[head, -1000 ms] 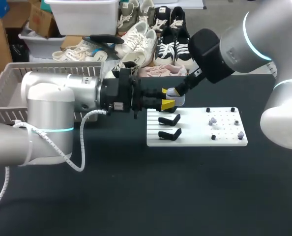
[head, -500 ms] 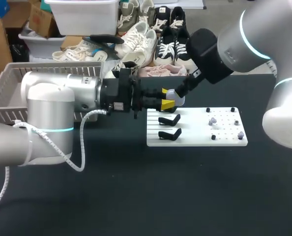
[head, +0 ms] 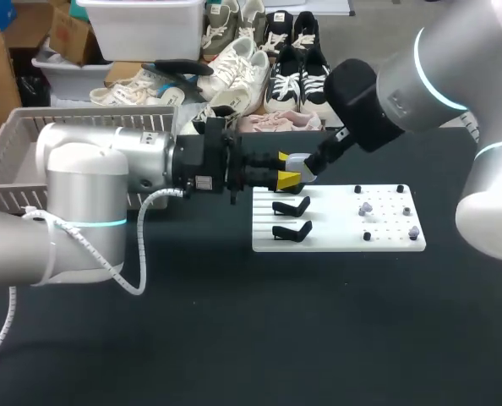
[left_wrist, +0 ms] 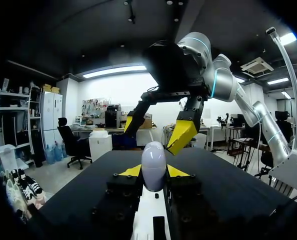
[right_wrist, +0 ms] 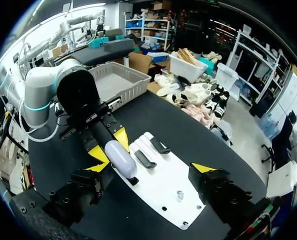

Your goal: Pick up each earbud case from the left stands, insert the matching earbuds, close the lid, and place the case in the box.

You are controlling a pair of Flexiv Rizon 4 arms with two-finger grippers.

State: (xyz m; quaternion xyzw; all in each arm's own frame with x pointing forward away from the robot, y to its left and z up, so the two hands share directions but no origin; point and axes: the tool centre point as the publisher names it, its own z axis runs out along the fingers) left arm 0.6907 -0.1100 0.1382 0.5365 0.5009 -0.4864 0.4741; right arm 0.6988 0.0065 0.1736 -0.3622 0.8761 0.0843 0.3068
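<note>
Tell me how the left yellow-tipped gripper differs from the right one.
The left gripper is shut on the pale lilac, rounded earbud case; the right gripper is open and holds nothing. The left gripper's fingers stand close, against the case's sides; the right gripper's are spread wide. The left gripper lies level; the right gripper slants down from above. Both have yellow tips.

A black table (head: pixel 234 338) carries everything. Near its middle, toward the right, a flat white board (head: pixel 335 238) lies on the tabletop. The board's left part holds two black stands (head: pixel 291 207), one nearer than the other, and its right part holds small black pegs with a few pale lilac earbuds (head: pixel 366 207) among them. A grey slatted basket (head: pixel 14 148) sits at the table's far left corner, well apart from the board.
</note>
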